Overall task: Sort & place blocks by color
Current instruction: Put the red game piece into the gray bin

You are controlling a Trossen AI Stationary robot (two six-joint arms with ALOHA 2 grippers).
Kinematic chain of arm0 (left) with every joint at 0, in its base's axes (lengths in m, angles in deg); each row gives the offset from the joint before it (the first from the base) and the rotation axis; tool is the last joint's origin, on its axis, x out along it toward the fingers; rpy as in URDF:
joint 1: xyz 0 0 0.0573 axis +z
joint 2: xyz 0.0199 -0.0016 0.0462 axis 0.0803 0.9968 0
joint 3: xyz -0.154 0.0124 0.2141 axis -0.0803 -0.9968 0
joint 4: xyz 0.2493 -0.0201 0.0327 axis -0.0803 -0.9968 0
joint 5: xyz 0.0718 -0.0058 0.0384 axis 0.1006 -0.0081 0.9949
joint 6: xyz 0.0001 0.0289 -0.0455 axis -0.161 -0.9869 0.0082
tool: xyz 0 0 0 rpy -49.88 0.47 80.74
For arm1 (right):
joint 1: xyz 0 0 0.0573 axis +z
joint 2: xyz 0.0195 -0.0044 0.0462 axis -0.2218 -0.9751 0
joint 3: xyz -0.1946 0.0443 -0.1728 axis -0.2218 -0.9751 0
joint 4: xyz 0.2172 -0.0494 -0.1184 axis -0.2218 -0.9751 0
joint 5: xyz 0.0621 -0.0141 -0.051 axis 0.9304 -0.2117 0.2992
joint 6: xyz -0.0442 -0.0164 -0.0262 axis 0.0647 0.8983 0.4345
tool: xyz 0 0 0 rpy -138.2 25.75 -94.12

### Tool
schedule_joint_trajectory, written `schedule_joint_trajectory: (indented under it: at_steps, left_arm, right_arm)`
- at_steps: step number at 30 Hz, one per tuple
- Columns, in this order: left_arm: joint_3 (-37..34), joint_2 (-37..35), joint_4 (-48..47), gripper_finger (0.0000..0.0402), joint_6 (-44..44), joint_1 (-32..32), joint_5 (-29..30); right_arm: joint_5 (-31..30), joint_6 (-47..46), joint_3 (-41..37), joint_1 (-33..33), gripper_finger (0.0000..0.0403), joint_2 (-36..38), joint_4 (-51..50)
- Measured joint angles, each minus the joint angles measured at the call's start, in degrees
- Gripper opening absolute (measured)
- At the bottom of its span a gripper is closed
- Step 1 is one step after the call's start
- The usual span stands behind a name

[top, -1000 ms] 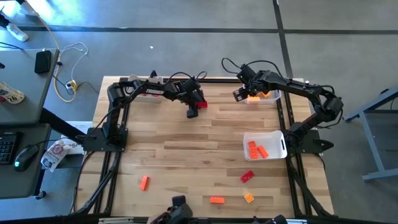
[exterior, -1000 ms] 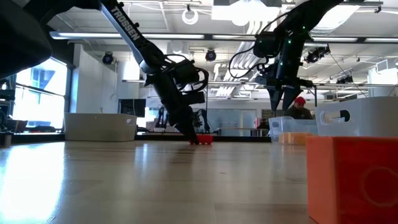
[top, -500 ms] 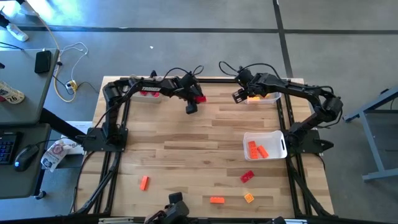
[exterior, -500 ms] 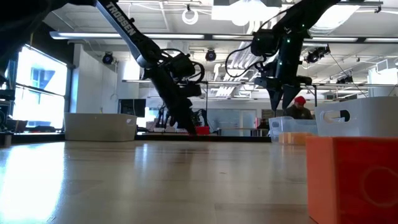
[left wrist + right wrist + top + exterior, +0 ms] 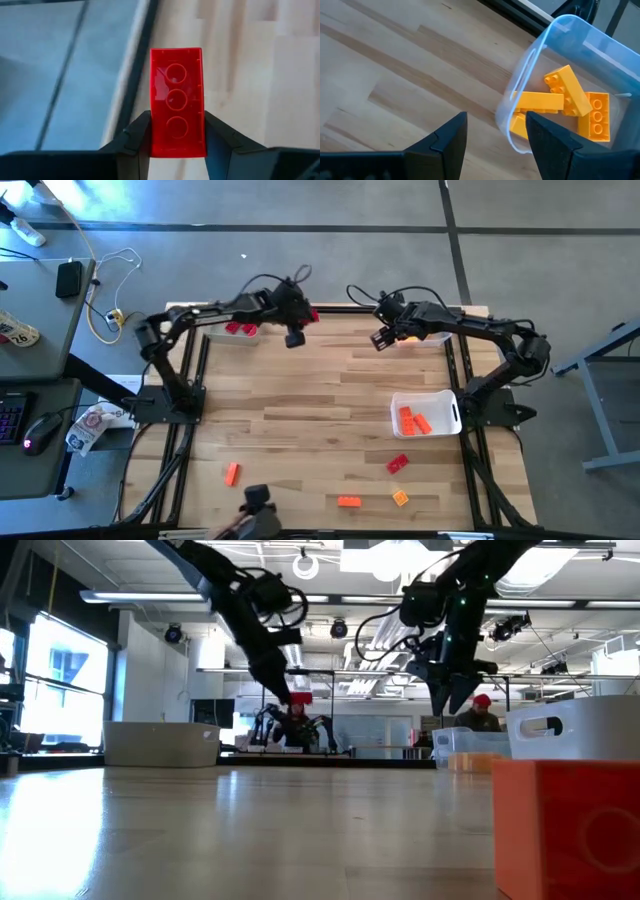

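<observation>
My left gripper (image 5: 307,318) hangs above the table's far edge, shut on a red block (image 5: 177,112) that also shows in the low view (image 5: 300,698). To its left sits a bin (image 5: 240,328) holding red blocks. My right gripper (image 5: 495,135) is open and empty, hovering just left of a clear bin (image 5: 560,60) of yellow-orange blocks (image 5: 570,100). A white bin (image 5: 447,412) holds orange blocks. Lying flat on the table near its front edge are several loose blocks: an orange one (image 5: 232,473), a red one (image 5: 398,463), another orange one (image 5: 349,501) and a yellow-orange one (image 5: 400,498). My left gripper pinches the red block between its two fingers (image 5: 137,135), which press on its two long sides near one short end (image 5: 177,145). The fingers lie along the block. Its hollow underside with three round tubes faces the wrist camera. The block is lifted clear of the table (image 5: 300,698).
A black frame runs along the table's edges (image 5: 330,310). In the low view a big orange block (image 5: 565,830) stands close to the camera, with the white bin (image 5: 575,727) behind it and another white bin (image 5: 160,743) at the far left. A person (image 5: 483,712) is in the room behind.
My left gripper has risen with the red block, which stood on the table a second ago, and carried it toward the table's far edge and somewhat left, toward the bin with red blocks. My right gripper has drifted a little left, away from the clear bin.
</observation>
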Motion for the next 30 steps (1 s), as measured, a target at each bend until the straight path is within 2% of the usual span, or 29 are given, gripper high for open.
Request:
schedule_joint_trajectory:
  at_steps: [6,13,21,26,30]
  left_arm:
    - [-1.23,-8.61,-2.06,0.0107,0.58,4.79,1.67]
    - [-5.82,-16.06,-2.49,0.0107,8.60,12.11,2.74]
    - [-13.17,-17.32,-1.89,0.0107,19.59,16.90,3.21]
    - [-16.43,-17.32,-0.49,0.0107,21.98,17.77,10.16]
    - [-17.61,-17.32,-0.94,0.0109,23.63,17.88,13.03]
  right_arm:
    - [0.00,-0.39,0.00,1.40,0.0188,0.00,0.02]
    - [0.00,-0.74,0.00,3.68,0.0188,0.00,0.25]
    - [0.15,-0.75,0.00,6.45,0.0188,0.00,1.49]
    - [0.28,-1.99,0.00,8.25,0.0188,0.00,1.55]
    - [1.15,-2.26,0.00,9.84,0.0188,0.00,1.55]
